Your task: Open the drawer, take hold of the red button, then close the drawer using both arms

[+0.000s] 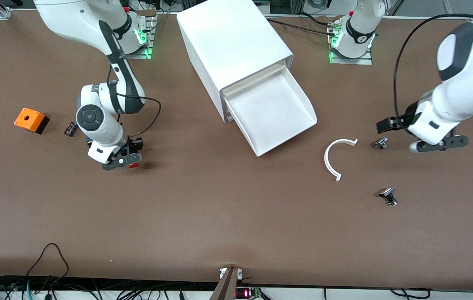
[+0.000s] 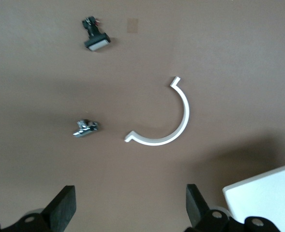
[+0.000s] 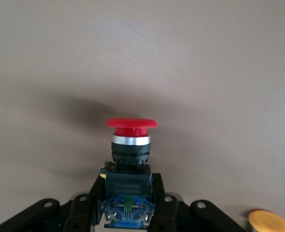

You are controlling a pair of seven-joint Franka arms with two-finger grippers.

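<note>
The drawer (image 1: 276,110) stands pulled out of the white cabinet (image 1: 232,46), and its tray shows nothing inside. My right gripper (image 1: 123,161) is low over the table toward the right arm's end. It is shut on the black body of the button (image 3: 127,181), and the red cap (image 3: 131,124) sticks out past the fingertips. The cap also shows in the front view (image 1: 134,165). My left gripper (image 1: 438,144) is open and empty (image 2: 131,208), over the table toward the left arm's end, beside the drawer.
An orange box with a hole (image 1: 31,120) and a small dark part (image 1: 70,128) lie beside the right gripper. An orange-yellow cap (image 3: 270,221) lies close to it. A white curved strip (image 1: 336,156) and two small metal parts (image 1: 380,143) (image 1: 389,196) lie near the left gripper.
</note>
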